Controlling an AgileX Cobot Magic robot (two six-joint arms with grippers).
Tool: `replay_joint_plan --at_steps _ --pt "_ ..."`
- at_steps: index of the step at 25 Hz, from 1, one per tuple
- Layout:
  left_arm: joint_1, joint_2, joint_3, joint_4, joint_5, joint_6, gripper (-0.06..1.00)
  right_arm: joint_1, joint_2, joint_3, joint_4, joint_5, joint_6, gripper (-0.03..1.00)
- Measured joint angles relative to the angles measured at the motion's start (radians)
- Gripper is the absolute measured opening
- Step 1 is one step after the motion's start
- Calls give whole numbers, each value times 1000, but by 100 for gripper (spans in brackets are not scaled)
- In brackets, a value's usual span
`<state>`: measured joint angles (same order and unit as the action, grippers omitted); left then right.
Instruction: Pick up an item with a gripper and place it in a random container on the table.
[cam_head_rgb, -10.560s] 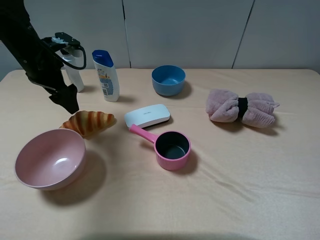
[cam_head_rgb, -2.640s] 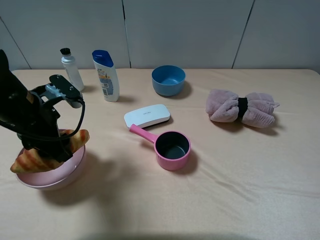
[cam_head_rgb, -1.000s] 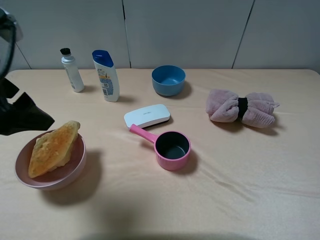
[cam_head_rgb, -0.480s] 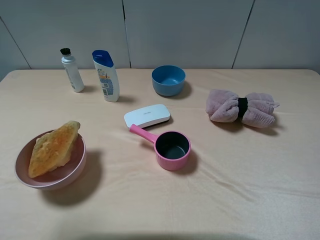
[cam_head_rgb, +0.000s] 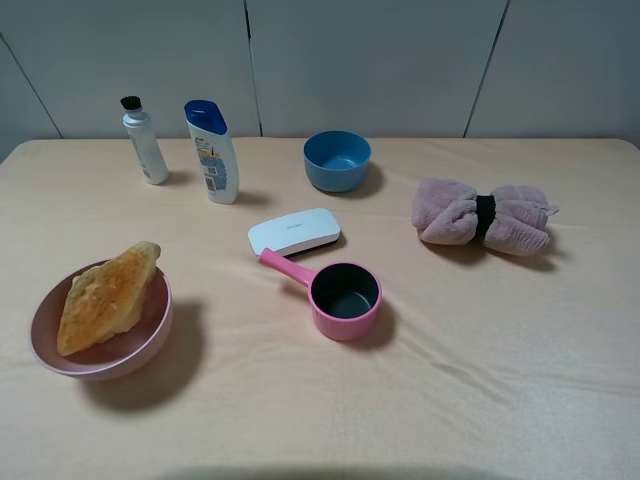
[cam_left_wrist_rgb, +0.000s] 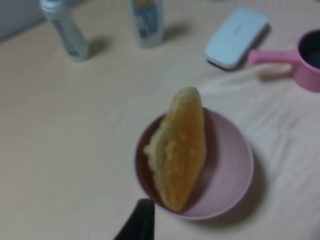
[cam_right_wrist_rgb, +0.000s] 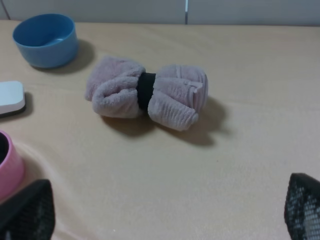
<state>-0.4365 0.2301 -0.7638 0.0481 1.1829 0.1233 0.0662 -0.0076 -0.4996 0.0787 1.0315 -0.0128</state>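
While neither arm shows in the high view, the golden-brown croissant (cam_head_rgb: 104, 298) lies tilted inside the large round pale-pink bowl (cam_head_rgb: 150, 342), one tapered end propped on the rim and poking above it. This bowl sits near the left edge of the pale beige cloth-covered table (cam_head_rgb: 450, 400). Only one dark fingertip of the left gripper (cam_left_wrist_rgb: 138, 222) shows in its wrist view, just outside the bowl's rim, though its jaws are wide apart. The right gripper (cam_right_wrist_rgb: 165, 212) has its two black fingers spread wide apart, holding nothing, near a rolled pink towel bound with a black band (cam_right_wrist_rgb: 147, 93). A pink saucepan (cam_head_rgb: 340, 294) and a white oblong case (cam_head_rgb: 295, 231) lie between bowl and towel.
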Motion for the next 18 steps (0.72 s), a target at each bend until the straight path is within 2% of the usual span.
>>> replay_joint_plan --at_steps 3,8,14,18 --pt "43 -78 35 10 0 -1 94 0 0 0 0 0 0 69" --pt "158 -178 109 11 -5 -1 94 0 0 0 0 0 0 69" --pt "285 -211 209 -33 -101 -3 94 0 0 0 0 0 0 69" --pt "343 -214 266 -77 -117 -4 94 0 0 0 0 0 0 69"
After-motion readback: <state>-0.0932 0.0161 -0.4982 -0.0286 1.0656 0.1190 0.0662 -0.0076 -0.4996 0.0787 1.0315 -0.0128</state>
